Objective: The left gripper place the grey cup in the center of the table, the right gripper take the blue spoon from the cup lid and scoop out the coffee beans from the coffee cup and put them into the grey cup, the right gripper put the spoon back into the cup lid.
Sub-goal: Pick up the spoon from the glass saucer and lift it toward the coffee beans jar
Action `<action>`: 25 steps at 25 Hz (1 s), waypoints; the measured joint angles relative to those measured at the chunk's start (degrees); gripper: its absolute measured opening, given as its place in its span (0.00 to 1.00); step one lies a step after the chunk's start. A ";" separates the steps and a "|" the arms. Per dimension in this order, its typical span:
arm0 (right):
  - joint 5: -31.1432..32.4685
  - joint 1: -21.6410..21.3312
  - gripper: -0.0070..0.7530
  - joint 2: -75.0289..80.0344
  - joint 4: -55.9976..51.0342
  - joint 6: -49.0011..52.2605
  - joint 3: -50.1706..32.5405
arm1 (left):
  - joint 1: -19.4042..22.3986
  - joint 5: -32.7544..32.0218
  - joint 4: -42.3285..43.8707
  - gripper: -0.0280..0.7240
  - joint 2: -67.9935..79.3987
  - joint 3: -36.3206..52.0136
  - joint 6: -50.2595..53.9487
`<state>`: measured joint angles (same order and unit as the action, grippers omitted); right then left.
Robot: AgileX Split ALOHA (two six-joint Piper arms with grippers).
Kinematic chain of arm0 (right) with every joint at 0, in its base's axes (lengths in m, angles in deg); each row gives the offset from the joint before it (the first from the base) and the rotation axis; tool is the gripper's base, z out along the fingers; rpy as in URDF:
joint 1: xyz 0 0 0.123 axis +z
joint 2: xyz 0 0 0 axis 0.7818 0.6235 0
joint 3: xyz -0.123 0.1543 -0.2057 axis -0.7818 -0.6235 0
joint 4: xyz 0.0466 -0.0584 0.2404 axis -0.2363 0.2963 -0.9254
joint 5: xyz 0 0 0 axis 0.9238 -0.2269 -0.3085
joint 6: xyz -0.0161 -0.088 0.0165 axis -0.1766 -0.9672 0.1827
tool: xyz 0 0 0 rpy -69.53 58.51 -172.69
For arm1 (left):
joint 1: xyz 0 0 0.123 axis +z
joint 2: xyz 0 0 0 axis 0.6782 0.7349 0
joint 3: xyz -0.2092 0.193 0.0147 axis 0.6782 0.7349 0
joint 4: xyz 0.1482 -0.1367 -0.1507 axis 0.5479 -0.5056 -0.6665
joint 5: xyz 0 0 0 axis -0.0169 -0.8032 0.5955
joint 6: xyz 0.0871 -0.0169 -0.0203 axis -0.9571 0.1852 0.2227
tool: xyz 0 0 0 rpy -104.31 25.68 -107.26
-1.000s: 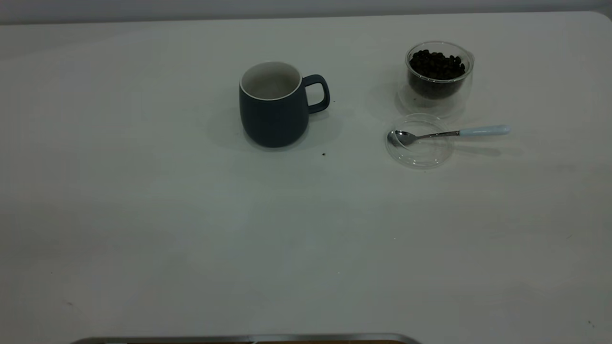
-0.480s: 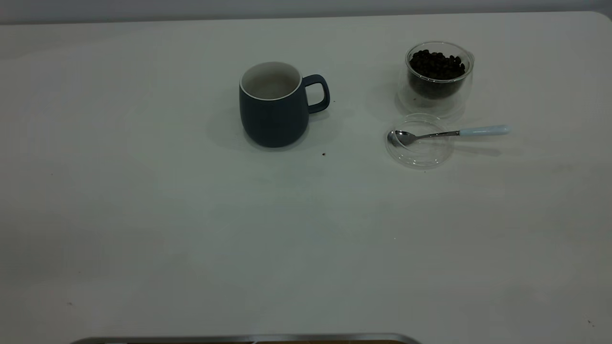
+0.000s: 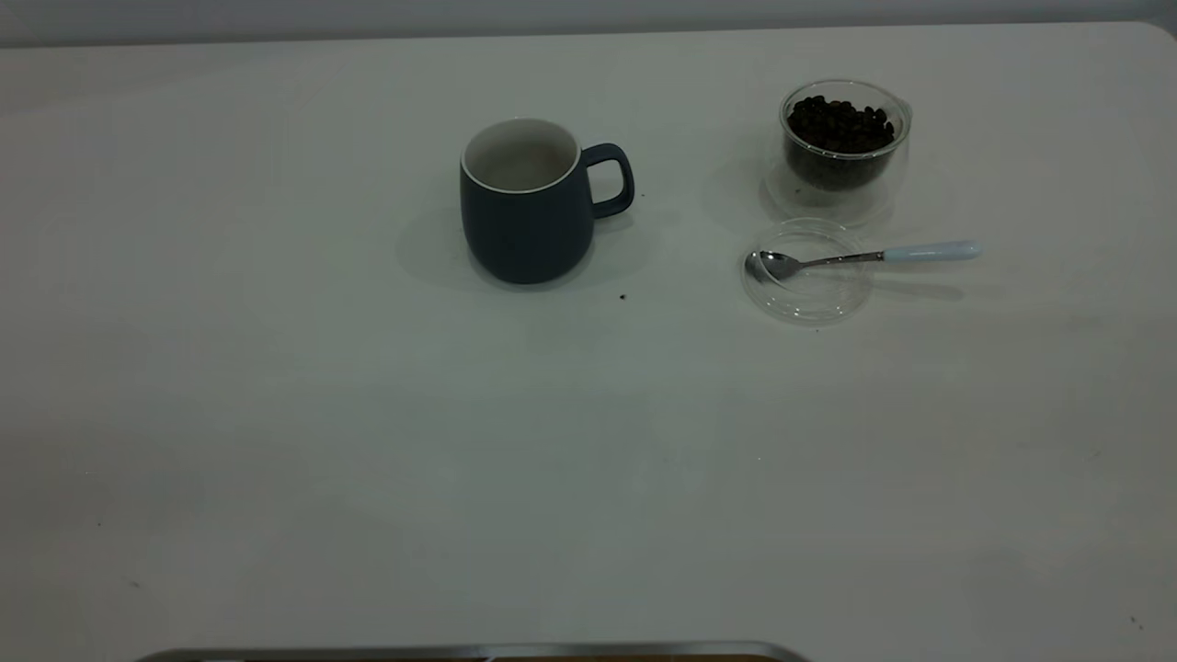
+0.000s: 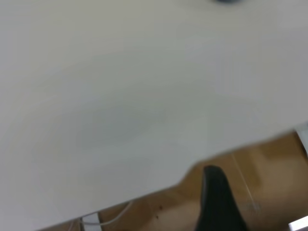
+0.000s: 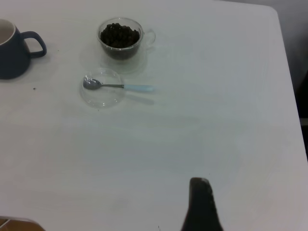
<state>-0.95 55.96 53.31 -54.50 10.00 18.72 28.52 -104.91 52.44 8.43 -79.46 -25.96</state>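
Matte grey cup (image 3: 526, 213) — clear glass coffee cup (image 3: 841, 147) — shiny metal spoon (image 3: 860, 258).

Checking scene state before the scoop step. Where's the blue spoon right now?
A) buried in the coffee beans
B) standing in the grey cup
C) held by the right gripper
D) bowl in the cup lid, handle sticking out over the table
D: the blue spoon lies with its bowl inside the cup lid and its pale handle reaching past the rim, just in front of the coffee cup.

The grey cup (image 3: 526, 204) stands upright on the table (image 3: 368, 441). Right of it, the coffee cup (image 3: 841, 147) holds coffee beans (image 3: 839, 124); the blue spoon (image 3: 864, 257) rests in the cup lid (image 3: 807, 292).
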 joint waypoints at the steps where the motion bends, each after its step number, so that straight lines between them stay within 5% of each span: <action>1: 0.00 0.00 0.78 0.00 0.00 0.00 0.00 | 2.05 0.00 0.00 0.72 -0.90 0.00 0.00; 8: 0.00 0.00 0.78 0.00 0.00 0.00 0.00 | 9.81 -0.12 0.00 0.72 -4.62 0.00 0.00; 25: 0.00 0.00 0.78 0.00 0.00 0.00 -0.05 | 10.50 -0.12 0.00 0.72 -4.62 0.00 0.00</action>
<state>-0.95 55.96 53.31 -54.50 10.00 18.67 39.02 -105.03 52.44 3.81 -79.46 -25.96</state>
